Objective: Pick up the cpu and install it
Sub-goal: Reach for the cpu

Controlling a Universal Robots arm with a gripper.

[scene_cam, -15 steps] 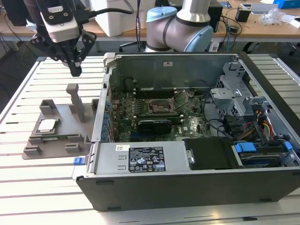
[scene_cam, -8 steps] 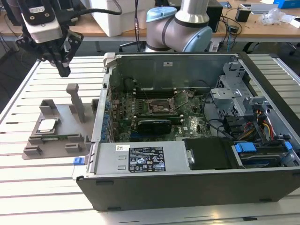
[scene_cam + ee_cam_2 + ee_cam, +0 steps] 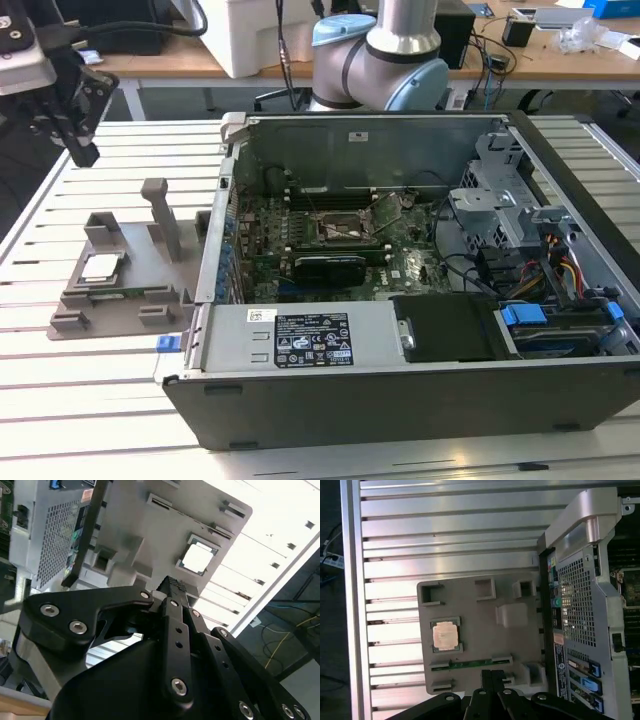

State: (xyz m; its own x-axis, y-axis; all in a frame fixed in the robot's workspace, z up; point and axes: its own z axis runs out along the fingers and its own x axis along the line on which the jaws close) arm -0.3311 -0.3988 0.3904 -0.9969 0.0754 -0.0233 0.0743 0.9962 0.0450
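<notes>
Noted a silvery-white cpu (image 3: pixel 102 266) edged in thin green, on a plain grey holder (image 3: pixel 125 305). Found the gripper (image 3: pixel 86 150) matte black. Saw a pale silver table (image 3: pixel 100 400) striped with dark grooves, a green motherboard (image 3: pixel 400 268) inside the dark grey case (image 3: pixel 400 410), a white label (image 3: pixel 312 338) and blue clips (image 3: pixel 522 313).

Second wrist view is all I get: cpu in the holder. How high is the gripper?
Observer: Exterior view: gripper hangs well above the table, near that view's left edge, touching nothing.
Operator: Case open?
Observer: Yes. The case lies on its side, panel off, motherboard and socket facing up.
Operator: Anything else in the holder?
Observer: First wrist view: a green strip in a slot beside the cpu.
</notes>
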